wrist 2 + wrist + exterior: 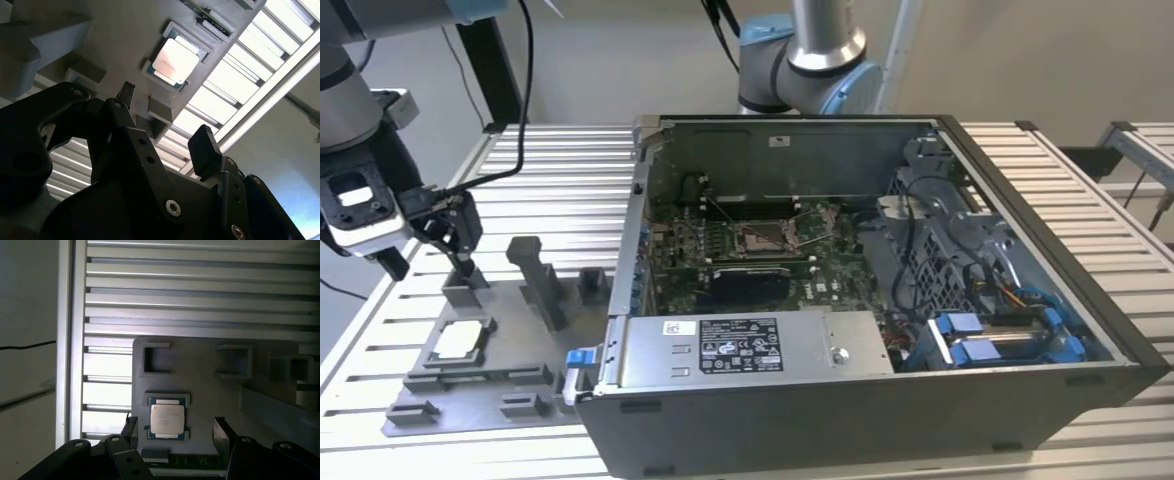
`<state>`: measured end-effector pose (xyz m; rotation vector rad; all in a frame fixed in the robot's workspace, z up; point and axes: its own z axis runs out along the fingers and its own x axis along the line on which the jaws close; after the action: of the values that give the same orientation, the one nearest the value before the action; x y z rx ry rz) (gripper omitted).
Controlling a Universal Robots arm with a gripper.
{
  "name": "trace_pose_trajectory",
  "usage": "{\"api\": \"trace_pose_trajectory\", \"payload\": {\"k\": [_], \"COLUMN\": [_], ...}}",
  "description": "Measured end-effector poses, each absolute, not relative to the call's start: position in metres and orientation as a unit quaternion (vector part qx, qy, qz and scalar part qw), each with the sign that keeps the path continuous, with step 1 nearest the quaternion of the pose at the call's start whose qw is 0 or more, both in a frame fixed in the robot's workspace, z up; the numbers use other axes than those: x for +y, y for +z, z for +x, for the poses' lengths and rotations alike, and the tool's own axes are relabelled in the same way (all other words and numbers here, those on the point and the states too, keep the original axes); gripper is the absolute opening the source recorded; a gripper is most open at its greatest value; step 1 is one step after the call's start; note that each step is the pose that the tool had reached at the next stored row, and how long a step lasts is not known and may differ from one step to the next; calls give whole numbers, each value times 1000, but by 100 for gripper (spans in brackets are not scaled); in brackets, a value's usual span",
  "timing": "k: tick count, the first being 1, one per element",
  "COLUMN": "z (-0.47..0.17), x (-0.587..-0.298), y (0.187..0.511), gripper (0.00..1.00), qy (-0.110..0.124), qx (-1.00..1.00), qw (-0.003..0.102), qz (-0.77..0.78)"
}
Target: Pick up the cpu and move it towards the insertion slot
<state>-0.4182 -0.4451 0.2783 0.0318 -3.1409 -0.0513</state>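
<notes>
A slatted metal desk runs across the exterior view, with a pale room wall behind it. At the lower left of that view a grey fixture plate lies on the slats, and the cpu sits flat in a square recess of it, silvery top up. Above and just left of it hangs the gripper, clear of the chip and of the plate. In the first wrist view its dark fingers stand wide apart with the cpu seen between them (nothing is clamped or touched). To the right, at the middle of the exterior view, an open computer case rests on the desk. The insertion slot lies inside it on the green board, well apart from the chip.
</notes>
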Motion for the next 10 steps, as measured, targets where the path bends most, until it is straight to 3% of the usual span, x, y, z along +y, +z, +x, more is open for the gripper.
{"api": "trace_pose_trajectory", "payload": {"k": [10], "z": [-418], "x": [-445], "y": [268], "gripper": [100], "qy": [-15], "qx": [-1000], "qw": [0], "qz": [10]}}
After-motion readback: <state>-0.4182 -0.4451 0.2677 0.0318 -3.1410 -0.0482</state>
